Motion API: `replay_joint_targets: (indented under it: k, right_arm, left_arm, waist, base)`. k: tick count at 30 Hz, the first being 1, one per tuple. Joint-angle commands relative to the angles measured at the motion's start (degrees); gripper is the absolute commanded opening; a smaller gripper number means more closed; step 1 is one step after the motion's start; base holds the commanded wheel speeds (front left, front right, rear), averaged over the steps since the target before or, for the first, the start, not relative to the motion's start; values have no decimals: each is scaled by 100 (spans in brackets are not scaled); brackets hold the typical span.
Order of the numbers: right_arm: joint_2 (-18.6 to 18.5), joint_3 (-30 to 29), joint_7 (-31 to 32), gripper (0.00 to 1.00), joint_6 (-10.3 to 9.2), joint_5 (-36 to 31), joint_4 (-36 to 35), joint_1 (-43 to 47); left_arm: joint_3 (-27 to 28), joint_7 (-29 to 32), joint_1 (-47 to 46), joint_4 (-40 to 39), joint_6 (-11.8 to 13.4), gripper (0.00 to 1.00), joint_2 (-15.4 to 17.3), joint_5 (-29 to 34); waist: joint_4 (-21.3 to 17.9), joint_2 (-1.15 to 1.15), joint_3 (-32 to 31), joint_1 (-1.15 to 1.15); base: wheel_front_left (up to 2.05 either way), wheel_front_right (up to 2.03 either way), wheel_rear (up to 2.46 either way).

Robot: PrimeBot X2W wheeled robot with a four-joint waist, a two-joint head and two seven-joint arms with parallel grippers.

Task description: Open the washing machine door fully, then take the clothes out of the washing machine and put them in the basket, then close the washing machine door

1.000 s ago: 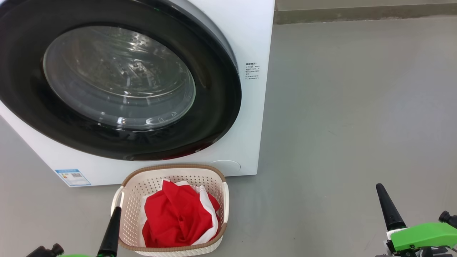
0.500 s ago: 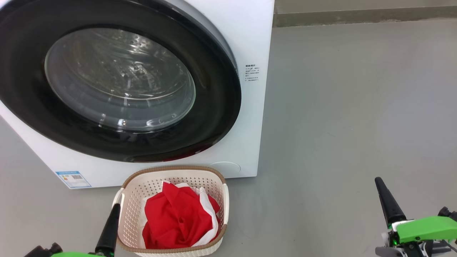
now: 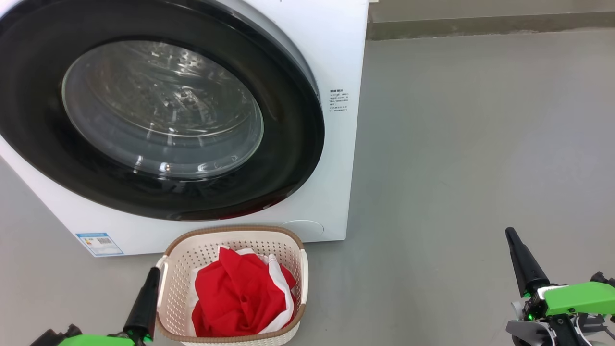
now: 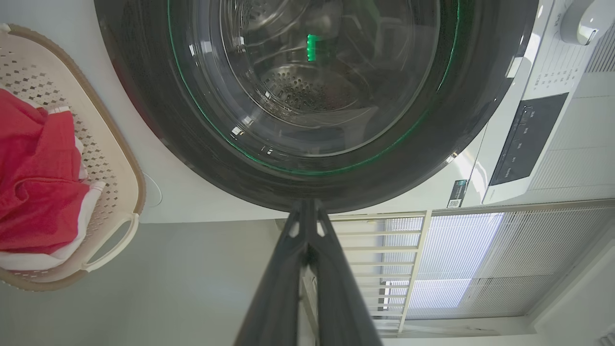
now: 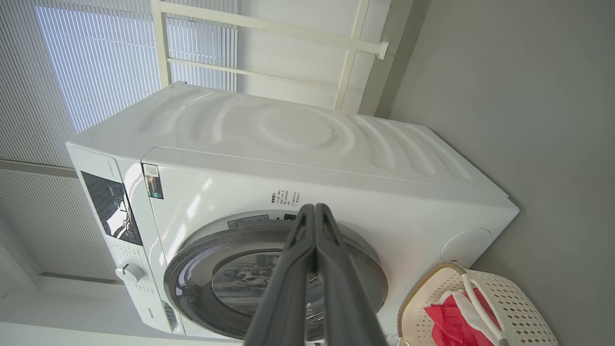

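Now left gripper [image 4: 307, 205], right gripper [image 5: 314, 208] fingers clenched, empty; crumpled red clothes [image 3: 240, 293] in perforated basket [image 3: 230, 231]

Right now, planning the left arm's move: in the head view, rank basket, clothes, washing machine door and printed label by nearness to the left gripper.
1. basket, rim just right of the left gripper.
2. clothes, inside the basket.
3. washing machine door, behind the basket.
4. printed label, right of the door.

White washer [image 3: 331, 38], black-rimmed door [image 3: 293, 144]; red clothes [image 3: 235, 298] (white trim).
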Motion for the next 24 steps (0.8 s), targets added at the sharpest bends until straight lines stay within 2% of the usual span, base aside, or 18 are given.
replay_joint_targets:
  k: [1,5,24]
  right_arm:
    - [-48,85,75,0,-4,173,-144,-281]
    - [-42,70,134,0,-4,362,-141,-319]
    - [-21,41,158,0,-4,337,-139,-322]
  left_arm:
    - [213,75,-270,-131,-38,0,71,-199]
    - [235,132,-293,-132,-40,0,69,-393]
    - [255,149,-294,-131,-40,0,55,-376]
  waist:
    - [0,0,-6,0]
    - [-1,0,-17,0]
    - [-1,0,-17,0]
  base:
    - [0,0,0]
    - [0,0,0]
    - [0,0,0]
